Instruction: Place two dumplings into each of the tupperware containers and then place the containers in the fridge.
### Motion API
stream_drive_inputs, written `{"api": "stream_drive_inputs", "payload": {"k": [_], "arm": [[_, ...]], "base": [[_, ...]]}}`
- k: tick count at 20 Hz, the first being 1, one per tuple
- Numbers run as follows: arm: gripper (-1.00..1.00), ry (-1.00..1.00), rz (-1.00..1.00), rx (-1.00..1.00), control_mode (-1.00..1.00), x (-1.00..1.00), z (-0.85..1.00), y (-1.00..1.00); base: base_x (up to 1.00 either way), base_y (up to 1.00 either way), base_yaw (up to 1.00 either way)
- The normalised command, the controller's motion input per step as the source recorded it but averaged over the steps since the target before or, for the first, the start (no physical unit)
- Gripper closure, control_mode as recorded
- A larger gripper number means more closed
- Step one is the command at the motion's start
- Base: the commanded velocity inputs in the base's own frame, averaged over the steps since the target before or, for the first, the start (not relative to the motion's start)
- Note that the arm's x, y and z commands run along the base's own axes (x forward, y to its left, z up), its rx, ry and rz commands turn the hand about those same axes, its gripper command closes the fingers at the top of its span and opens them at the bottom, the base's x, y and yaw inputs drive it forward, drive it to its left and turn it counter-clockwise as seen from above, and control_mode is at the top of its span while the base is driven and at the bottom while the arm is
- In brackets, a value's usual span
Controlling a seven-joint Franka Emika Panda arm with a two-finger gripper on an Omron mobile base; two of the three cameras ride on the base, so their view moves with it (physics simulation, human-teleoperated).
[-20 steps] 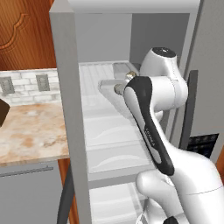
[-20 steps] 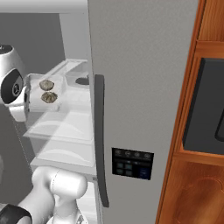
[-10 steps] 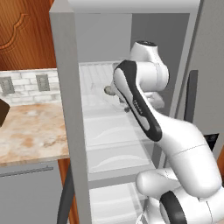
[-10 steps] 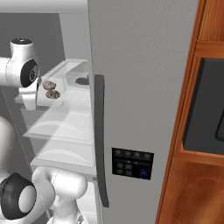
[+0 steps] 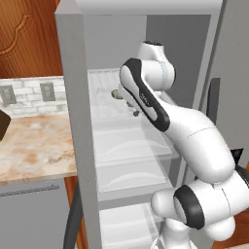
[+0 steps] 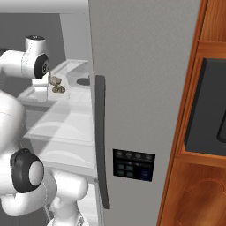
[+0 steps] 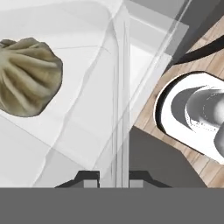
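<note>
- Inside the open fridge (image 6: pixel 145 88), the gripper (image 7: pixel 113 177) sits pinched on the thin rim of a light grey container (image 7: pixel 87 105); the hand view shows its two dark fingertips (image 7: pixel 89 178) pressed close on either side of that pale wall.
- One dumpling (image 7: pixel 27 76) lies in the container near the gripper in the hand view.
- From the right base view, two dumplings (image 6: pixel 56 84) sit side by side in the container on an upper shelf (image 6: pixel 66 128), just beside the arm's wrist.
- Farther back on the same shelf stands a second, translucent container (image 6: pixel 78 73) with a dark patch inside.
- Three pale shelves are visible in the left base view; beyond the fridge wall lies one marble counter (image 5: pixel 34 146).
</note>
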Motion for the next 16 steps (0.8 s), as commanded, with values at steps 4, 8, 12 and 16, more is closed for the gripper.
{"api": "stream_drive_inputs", "payload": {"k": [4, 8, 12, 16], "arm": [[1.00, 0.00, 0.00, 0.00, -1.00, 0.57, -0.19, 0.01], [1.00, 0.00, 0.00, 0.00, -1.00, 0.40, 0.00, 0.00], [1.00, 0.01, 0.00, 0.00, -1.00, 0.00, 0.00, 0.00], [-1.00, 0.00, 0.00, 0.00, -1.00, 0.00, 0.00, 0.00]], "base": [[0.00, 0.00, 0.00], [0.00, 0.00, 0.00], [0.00, 0.00, 0.00], [0.00, 0.00, 0.00]]}}
